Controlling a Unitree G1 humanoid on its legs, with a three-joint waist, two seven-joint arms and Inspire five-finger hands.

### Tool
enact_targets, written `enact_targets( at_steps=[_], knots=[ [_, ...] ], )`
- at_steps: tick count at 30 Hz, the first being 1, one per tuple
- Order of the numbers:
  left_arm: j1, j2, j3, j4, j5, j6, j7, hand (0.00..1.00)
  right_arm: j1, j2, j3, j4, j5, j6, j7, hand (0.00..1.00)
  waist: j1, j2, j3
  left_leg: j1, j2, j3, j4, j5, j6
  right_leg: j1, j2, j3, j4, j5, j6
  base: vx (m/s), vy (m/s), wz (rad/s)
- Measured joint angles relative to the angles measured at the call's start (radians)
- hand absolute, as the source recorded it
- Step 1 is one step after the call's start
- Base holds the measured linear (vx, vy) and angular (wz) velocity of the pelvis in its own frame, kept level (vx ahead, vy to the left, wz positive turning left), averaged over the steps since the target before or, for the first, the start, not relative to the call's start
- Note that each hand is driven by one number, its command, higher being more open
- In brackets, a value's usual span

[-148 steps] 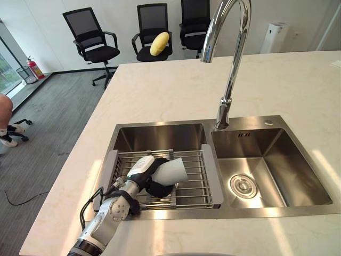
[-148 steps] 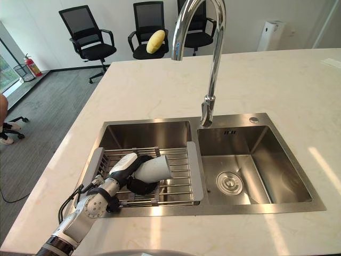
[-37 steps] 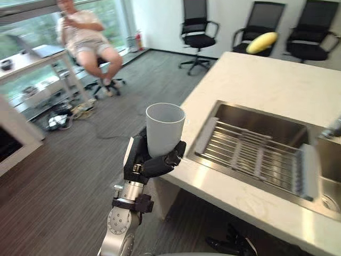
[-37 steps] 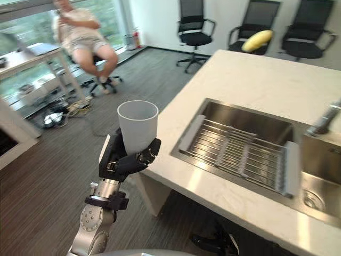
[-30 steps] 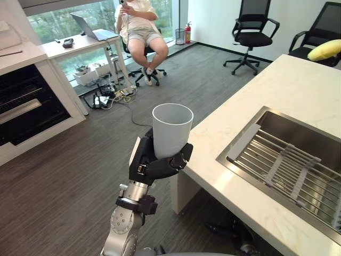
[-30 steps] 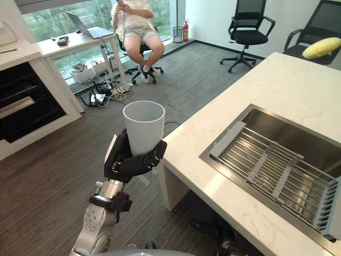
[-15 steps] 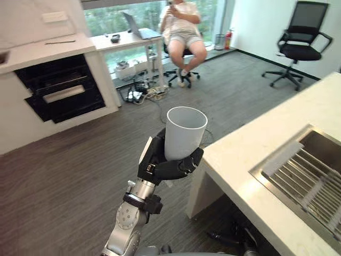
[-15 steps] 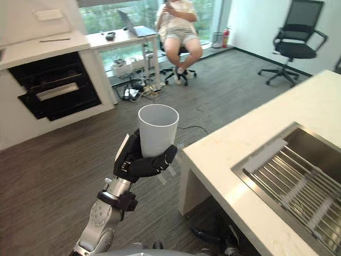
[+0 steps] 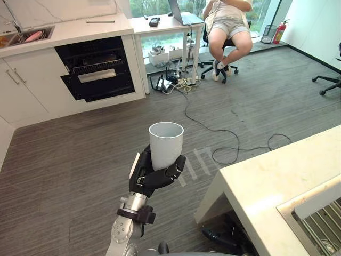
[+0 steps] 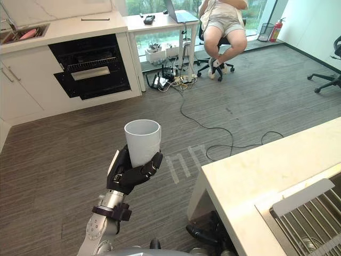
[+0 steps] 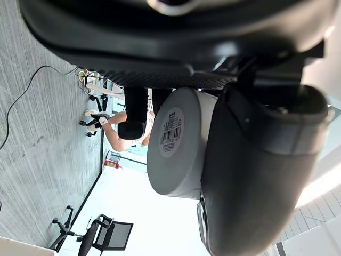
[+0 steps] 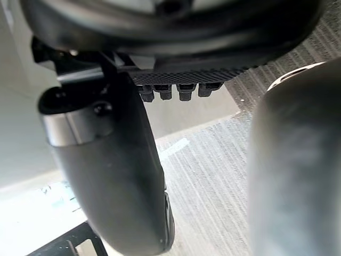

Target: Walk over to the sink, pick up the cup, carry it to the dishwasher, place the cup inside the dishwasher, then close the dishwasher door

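Listing what the head views show, with clock positions taken from the cup.

1. Cup (image 9: 165, 143): pale grey, plain, upright with its mouth up. It is held in mid-air above the floor (image 9: 64, 160), apart from every surface. The left wrist view shows its round base, which bears a barcode sticker.
2. Left hand (image 9: 153, 175): dark, raised at the centre. Its fingers and thumb are curled firmly round the lower half of the cup.
3. Right hand (image 12: 106, 176): seen close in its own wrist view above grey floor. It is open.
4. Black appliance (image 9: 98, 69): at 11 o'clock, built into white cabinets under a pale worktop, well apart from the cup.
5. Person (image 9: 229, 26): at 1 o'clock, seated beside a white desk (image 9: 160, 24) that carries a laptop (image 9: 184, 10).
6. Cables (image 9: 173, 82): at 12 o'clock, bunched on the floor under the desk.
7. Fire extinguisher (image 9: 281, 31): red, at 2 o'clock.
8. Counter (image 9: 277, 181): pale stone, at 4 o'clock, its corner near the cup but not touching it.
9. Sink rack (image 10: 319, 218): metal bars, at 4 o'clock, set into the counter's far end.
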Motion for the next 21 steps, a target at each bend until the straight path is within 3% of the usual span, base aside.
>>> enact_targets(
  at_steps=[7, 9, 10, 11, 12, 14, 15, 16, 18, 19, 21],
  knots=[
    [0.018, 0.017, 0.002, 0.0, -0.008, -0.003, 0.001, 0.0, -0.026, -0.008, 0.009, 0.023, -0.009, 0.016, 0.016, 1.0, 0.001, 0.001, -0.001, 0.059, -0.016, -0.069, -0.134, 0.094, -0.003, 0.022, -0.003, -0.067, 0.004, -0.008, -0.015, -0.11, -0.022, 0.29],
    [0.019, 0.015, -0.001, 0.0, -0.01, -0.002, -0.003, 0.0, -0.035, -0.014, 0.011, 0.023, -0.047, 0.027, 0.016, 1.0, 0.003, 0.001, -0.003, 0.015, 0.011, 0.026, -0.079, 0.044, 0.009, 0.033, -0.007, -0.105, -0.01, 0.014, -0.011, -0.12, 0.041, 0.37],
    [0.02, 0.012, 0.0, 0.0, -0.015, -0.002, -0.007, 0.0, -0.039, -0.017, 0.014, 0.025, -0.053, 0.029, 0.014, 1.0, 0.003, -0.01, -0.002, 0.001, 0.026, 0.078, -0.059, 0.024, 0.011, 0.033, -0.012, -0.111, -0.023, 0.026, -0.007, -0.06, 0.096, 0.52],
    [0.011, 0.009, -0.003, 0.001, -0.017, -0.003, -0.015, 0.0, -0.051, -0.019, 0.026, 0.035, -0.066, 0.035, 0.006, 1.0, 0.003, -0.015, -0.002, -0.047, 0.078, 0.182, 0.094, -0.033, 0.051, 0.029, -0.028, -0.141, -0.028, 0.043, -0.004, -0.01, 0.15, 0.59],
    [0.005, 0.005, -0.01, 0.001, -0.016, -0.003, -0.023, 0.0, -0.06, -0.023, 0.03, 0.047, -0.067, 0.045, 0.003, 1.0, 0.005, -0.012, -0.004, -0.078, 0.148, 0.253, 0.247, -0.093, 0.057, 0.034, -0.042, -0.167, -0.013, 0.044, -0.003, 0.01, 0.181, 0.6],
    [0.0, -0.004, -0.015, 0.0, -0.016, -0.005, -0.035, 0.0, -0.07, -0.03, 0.029, 0.054, -0.066, 0.049, -0.007, 1.0, 0.009, -0.007, -0.007, -0.081, 0.236, 0.288, 0.362, -0.138, 0.037, 0.033, -0.061, -0.182, 0.015, 0.041, 0.002, 0.0, 0.236, 0.34],
    [-0.012, -0.02, -0.025, 0.0, -0.017, -0.008, -0.036, 0.0, -0.081, -0.049, 0.029, 0.045, -0.066, 0.049, -0.02, 1.0, 0.015, 0.025, -0.019, -0.063, 0.258, 0.253, 0.325, -0.15, -0.06, 0.03, -0.069, -0.178, 0.039, 0.032, 0.03, 0.01, 0.265, 0.26],
    [-0.02, -0.022, -0.026, 0.001, -0.018, -0.008, -0.037, 0.0, -0.092, -0.049, 0.027, 0.049, -0.066, 0.049, -0.025, 1.0, 0.013, 0.027, -0.018, -0.048, 0.237, 0.25, 0.288, -0.152, -0.069, 0.03, -0.079, -0.174, 0.038, 0.031, 0.036, 0.01, 0.288, 0.33],
    [-0.039, 0.008, -0.032, 0.006, -0.026, -0.007, -0.037, 0.0, -0.11, -0.034, 0.03, 0.054, -0.066, 0.049, -0.025, 1.0, 0.001, 0.0, -0.019, -0.01, 0.141, 0.245, 0.172, -0.091, -0.04, 0.025, -0.128, -0.14, 0.017, 0.045, 0.016, -0.05, 0.281, 0.41],
    [-0.044, 0.023, -0.033, 0.01, -0.04, -0.007, -0.035, 0.0, -0.114, -0.029, 0.03, 0.051, -0.064, 0.049, -0.02, 1.0, -0.002, -0.002, -0.02, 0.007, 0.099, 0.236, 0.115, -0.064, -0.028, 0.027, -0.148, -0.123, 0.011, 0.047, 0.016, -0.08, 0.196, 0.39],
    [-0.057, 0.03, -0.036, 0.026, -0.044, -0.005, -0.033, 0.0, -0.118, -0.022, 0.03, 0.052, -0.063, 0.049, -0.017, 1.0, -0.005, 0.002, -0.019, 0.023, 0.063, 0.218, 0.063, -0.034, -0.014, 0.032, -0.162, -0.111, 0.008, 0.049, 0.019, -0.09, 0.14, 0.4]
  ],
)
